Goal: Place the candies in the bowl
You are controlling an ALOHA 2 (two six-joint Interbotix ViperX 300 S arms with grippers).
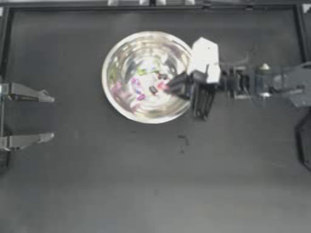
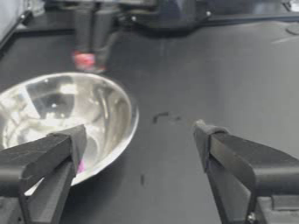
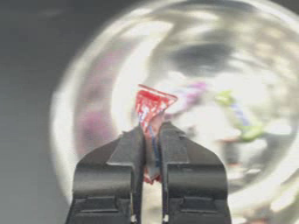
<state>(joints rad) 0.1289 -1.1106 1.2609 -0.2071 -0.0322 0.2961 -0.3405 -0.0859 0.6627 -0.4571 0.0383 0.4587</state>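
The shiny silver bowl [image 1: 124, 54] sits in the upper middle of the table. My right gripper [image 1: 165, 86] reaches in from the right and hangs over the bowl's right half, shut on a red-pink candy [image 3: 151, 105] whose twisted end sticks out past the jaws. In the bowl below lie a green candy [image 3: 238, 114] and a purple candy [image 3: 189, 94], blurred among reflections. The left wrist view shows the bowl [image 2: 111, 94] and the red-pink candy [image 2: 85, 60] held above its far rim. My left gripper [image 1: 52, 116] is parked at the left edge, open and holding nothing.
The dark table stretches bare below and left of the bowl, with a few small scuff marks [image 1: 181, 142] near the middle. A black frame rail [image 1: 152, 6] runs along the table's top edge.
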